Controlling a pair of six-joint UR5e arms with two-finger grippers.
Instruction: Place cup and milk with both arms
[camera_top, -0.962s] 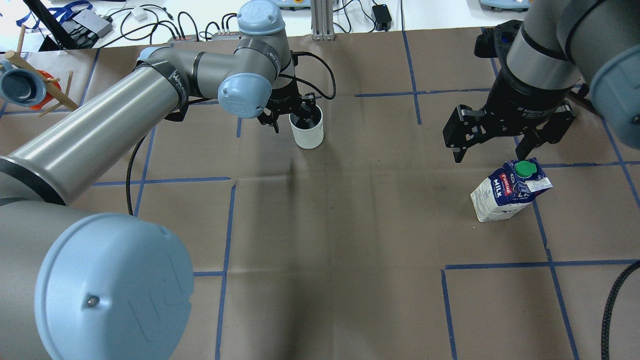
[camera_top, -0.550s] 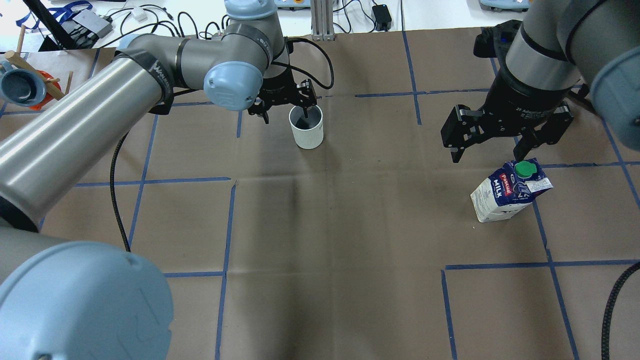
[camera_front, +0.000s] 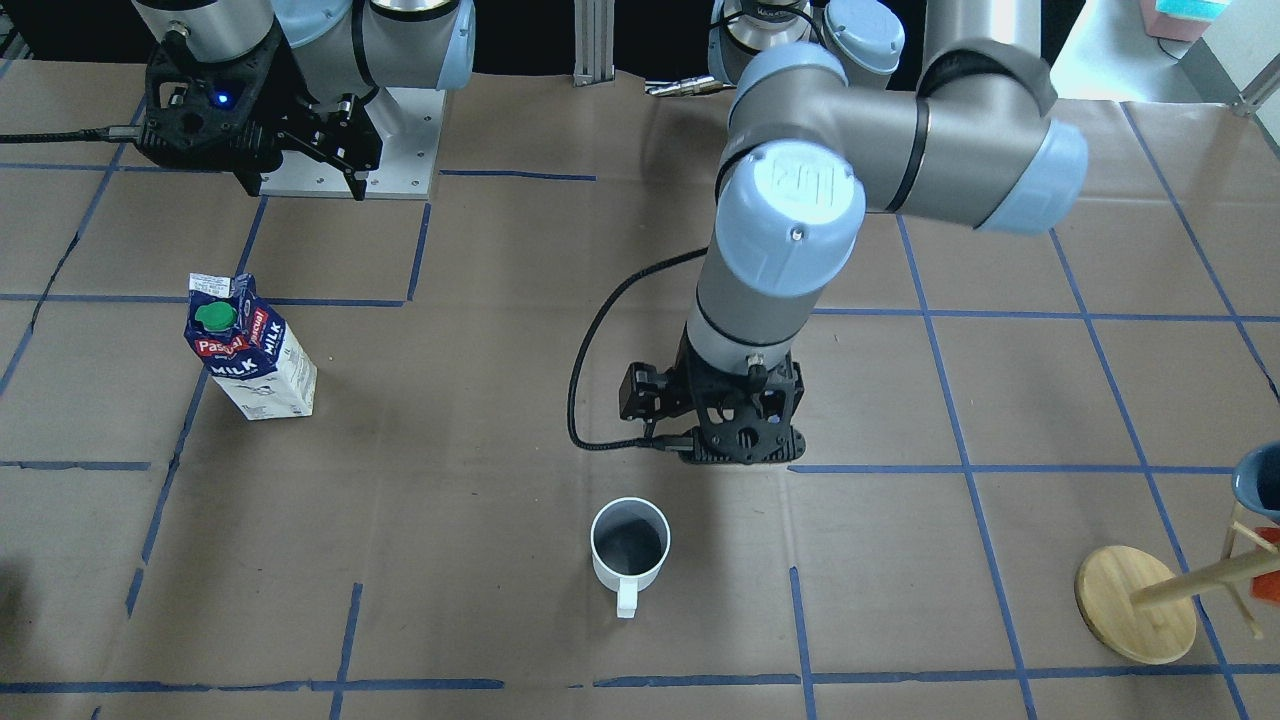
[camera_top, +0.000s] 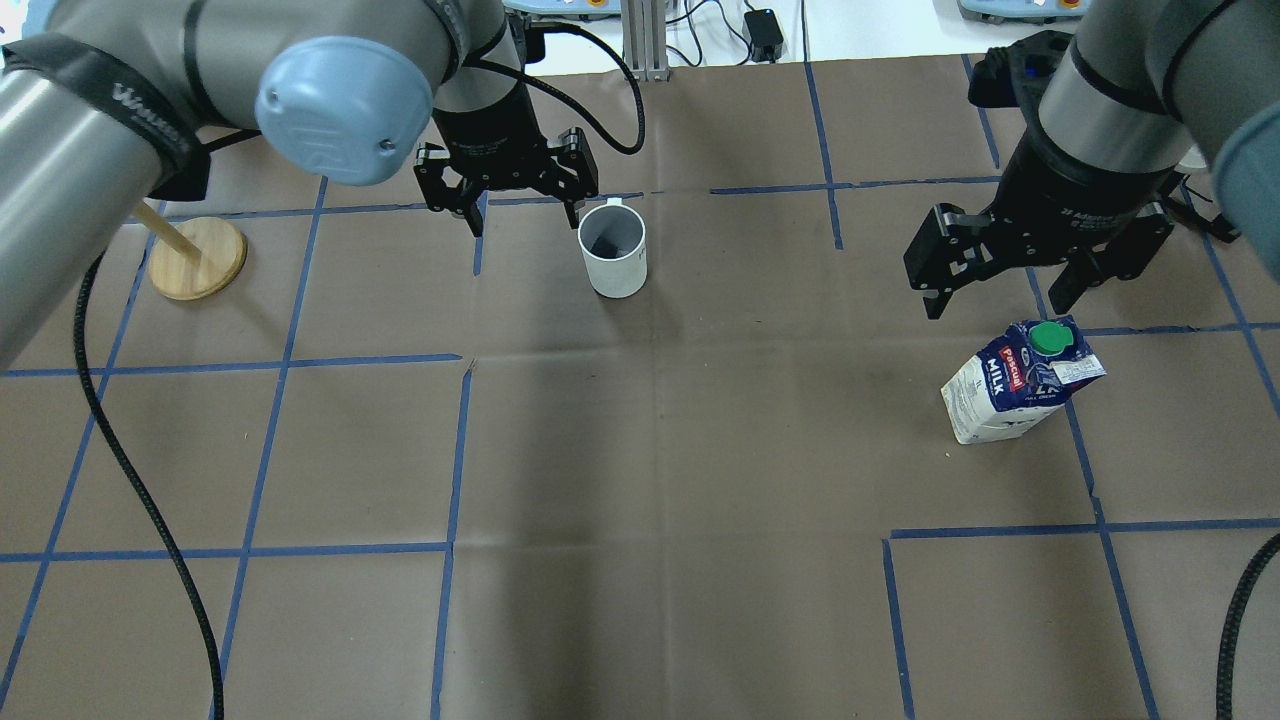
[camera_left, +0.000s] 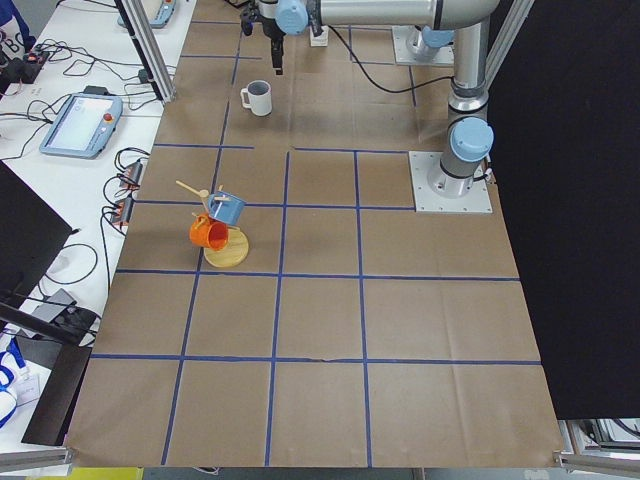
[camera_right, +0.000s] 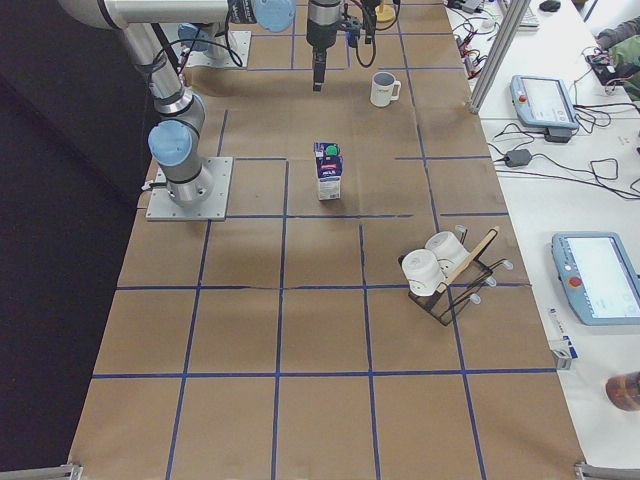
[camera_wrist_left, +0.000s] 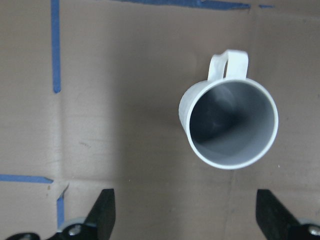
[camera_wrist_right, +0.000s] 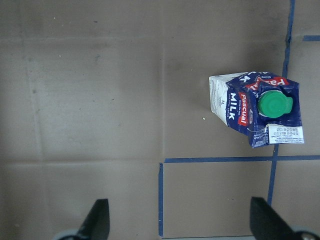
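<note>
Underneath, brown paper (camera_top: 650, 450) with blue tape (camera_top: 330, 361) gridlines

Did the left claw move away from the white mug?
Yes. The left gripper had a finger inside the white mug; it has lifted out and shifted to the overhead view's left, while the mug stayed put.

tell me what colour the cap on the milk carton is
Green cap, clearest in the right wrist view.
</note>
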